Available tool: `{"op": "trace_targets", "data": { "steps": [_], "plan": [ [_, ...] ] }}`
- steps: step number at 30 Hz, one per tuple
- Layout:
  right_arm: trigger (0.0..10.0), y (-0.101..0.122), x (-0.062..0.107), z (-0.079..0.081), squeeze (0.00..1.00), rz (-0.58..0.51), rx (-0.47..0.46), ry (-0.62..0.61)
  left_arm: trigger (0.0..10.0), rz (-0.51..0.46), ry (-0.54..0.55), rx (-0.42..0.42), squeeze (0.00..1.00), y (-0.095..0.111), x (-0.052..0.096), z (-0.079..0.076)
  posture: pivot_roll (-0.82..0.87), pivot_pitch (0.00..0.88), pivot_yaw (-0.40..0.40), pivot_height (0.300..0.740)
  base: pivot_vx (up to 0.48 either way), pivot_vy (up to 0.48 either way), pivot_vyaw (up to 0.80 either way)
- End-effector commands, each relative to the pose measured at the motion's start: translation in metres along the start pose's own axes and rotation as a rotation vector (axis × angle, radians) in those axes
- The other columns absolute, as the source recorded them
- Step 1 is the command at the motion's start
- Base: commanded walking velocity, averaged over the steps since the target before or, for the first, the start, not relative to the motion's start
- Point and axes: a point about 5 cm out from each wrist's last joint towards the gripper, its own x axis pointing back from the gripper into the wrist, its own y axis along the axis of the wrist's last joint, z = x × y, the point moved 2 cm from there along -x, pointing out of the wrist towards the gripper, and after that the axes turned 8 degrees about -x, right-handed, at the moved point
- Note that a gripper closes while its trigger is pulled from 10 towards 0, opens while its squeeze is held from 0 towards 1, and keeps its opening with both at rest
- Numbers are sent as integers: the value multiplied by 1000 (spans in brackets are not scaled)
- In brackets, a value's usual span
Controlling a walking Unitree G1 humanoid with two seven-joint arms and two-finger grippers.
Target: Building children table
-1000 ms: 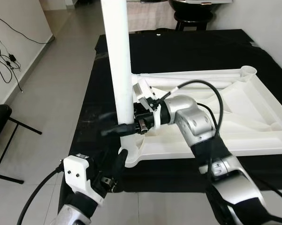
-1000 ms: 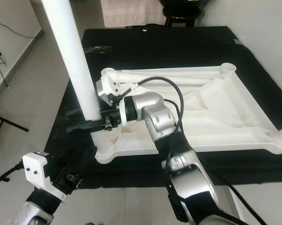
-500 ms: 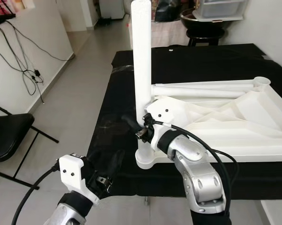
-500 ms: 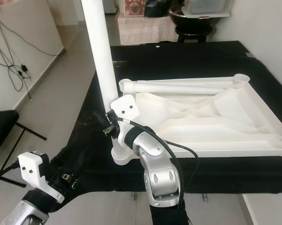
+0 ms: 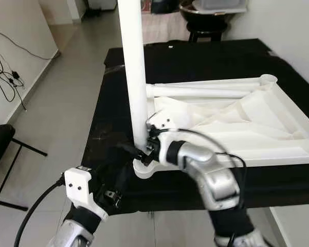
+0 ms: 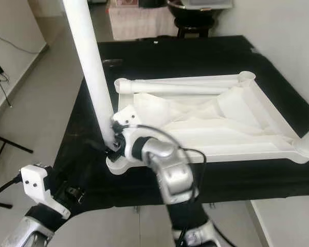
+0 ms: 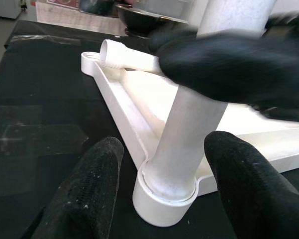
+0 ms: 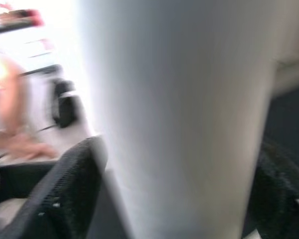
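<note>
Nearest to you, the left gripper (image 7: 159,199) sits low at the near edge of the black-covered work table (image 5: 205,56), its two black fingers (image 7: 84,194) spread wide and pointed at the corner socket (image 7: 164,199) of the upturned white tabletop (image 5: 247,128); it holds nothing and stands just short of the socket. Just beyond it, the right gripper (image 5: 139,150) reaches across from the right and its fingers bracket the base of the upright white leg (image 5: 132,67). In the right wrist view one finger (image 8: 64,189) shows on each side of the leg, close against it, so you should read this as a pinch on the leg, though blur there prevents confirming full contact. The leg stands near vertical, its foot in the near-left corner socket. Farther back, another leg (image 5: 205,91) lies flat along the far rim of the tabletop, its end beside the far-right socket (image 5: 268,79), not yet stood up. Beyond the table, a dark round stool (image 5: 205,18) stands on the tiled floor. Judgement: the step in hand is seating the second leg in its socket, so assembly is partway along. The next move calls for you to keep the leg plumb while it is turned or pressed home, with the left gripper available to brace the socket corner so the tabletop does not slide on the cloth. Only then release the leg.
</note>
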Motion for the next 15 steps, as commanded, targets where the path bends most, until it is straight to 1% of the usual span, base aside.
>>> {"op": "trace_targets", "data": {
  "steps": [1, 2, 3, 5, 6, 7, 8, 9, 11, 12, 13, 15],
  "plan": [
    [10000, -2, -1, 2, 0, 29, 44, 138, 10000, 21, 2, 0, 0, -5, 2, 1, 77, 112, 19, 740, 0, 0, 0],
    [10000, -3, -1, -2, 0, 63, 82, 205, 10000, 23, -1, 0, 0, -5, 3, 0, 89, 115, 17, 740, 0, 0, 0],
    [10000, -3, -1, -2, 0, 63, 82, 205, 10000, 23, -1, 0, 0, -5, 3, 0, 89, 115, 17, 740, 0, 0, 0],
    [10000, -3, -3, -7, 0, 121, 117, 322, 10000, 27, -1, 0, 0, -5, 5, -2, 104, 118, 11, 740, 0, 0, 0],
    [10000, 0, -5, -9, 0, 131, 119, 377, 10000, 30, 1, -1, 0, -5, 7, -3, 112, 124, 8, 740, 0, 0, 0],
    [10000, 0, -5, -9, 0, 131, 119, 377, 10000, 30, 1, -1, 0, -5, 7, -3, 112, 124, 8, 740, 0, 0, 0],
    [10000, 3, -7, -10, 0, 133, 110, 418, 10000, 31, 4, -1, 0, -5, 8, -4, 119, 130, 4, 740, 0, 0, 0],
    [8902, 8, -9, -11, 0, 127, 106, 460, 10000, 32, 6, 0, 0, -5, 9, -6, 127, 136, 0, 740, 0, 0, 0],
    [8902, 8, -9, -11, 0, 127, 106, 460, 10000, 32, 6, 0, 0, -5, 9, -6, 127, 136, 0, 740, 0, 0, 0],
    [4196, 13, -12, -13, 0, 123, 104, 485, 10000, 33, 8, 0, 0, -4, 10, -6, 130, 138, 0, 740, 0, 0, 0],
    [0, 17, -14, -15, 0, 116, 103, 504, 10000, 34, 9, 1, 0, -4, 11, -7, 136, 145, -2, 740, 0, 0, 0],
    [0, 17, -14, -15, 0, 116, 103, 504, 10000, 34, 9, 1, 0, -4, 11, -7, 136, 145, -2, 740, 0, 0, 0]
  ]
}}
